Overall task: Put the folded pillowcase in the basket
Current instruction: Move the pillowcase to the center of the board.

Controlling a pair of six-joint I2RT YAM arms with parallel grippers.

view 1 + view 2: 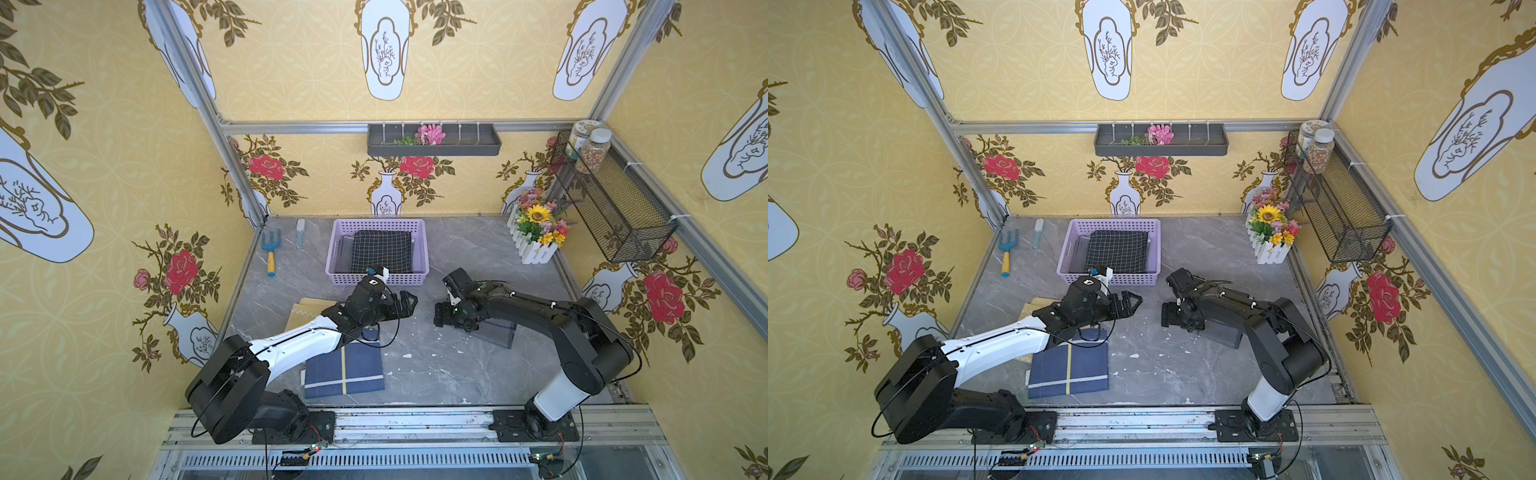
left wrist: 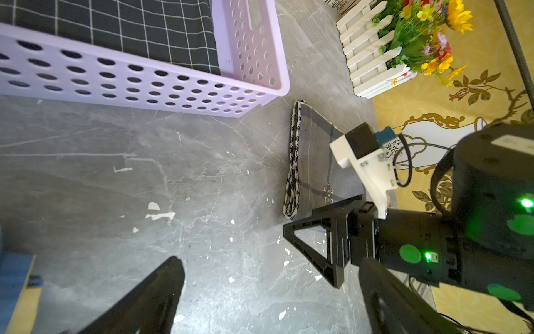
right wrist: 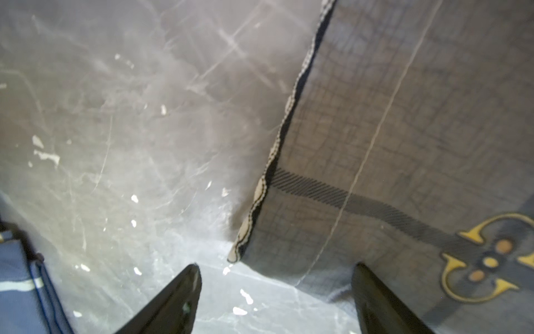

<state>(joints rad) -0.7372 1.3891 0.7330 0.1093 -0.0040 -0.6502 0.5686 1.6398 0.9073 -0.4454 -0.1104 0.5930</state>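
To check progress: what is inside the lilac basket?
The lilac basket holds a black checked folded cloth over a grey layer, mostly covered. Its bottom underneath is hidden.

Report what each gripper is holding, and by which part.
Nothing is held. The left gripper is open and empty; the right gripper is open at a corner of the grey folded pillowcase, not closed on it.

**A:** How much of the grey pillowcase showed in the top views?

**B:** Only a corner. The right arm covered the rest. In the right wrist view it was blurred and ran off the edges.

**A:** And the tan cloth?

**B:** Mostly under the left arm, which also hid a corner of the blue cloth.

**A:** Inside the basket?

**B:** A grey item lay partly under the checked cloth. I couldn't tell what it was.
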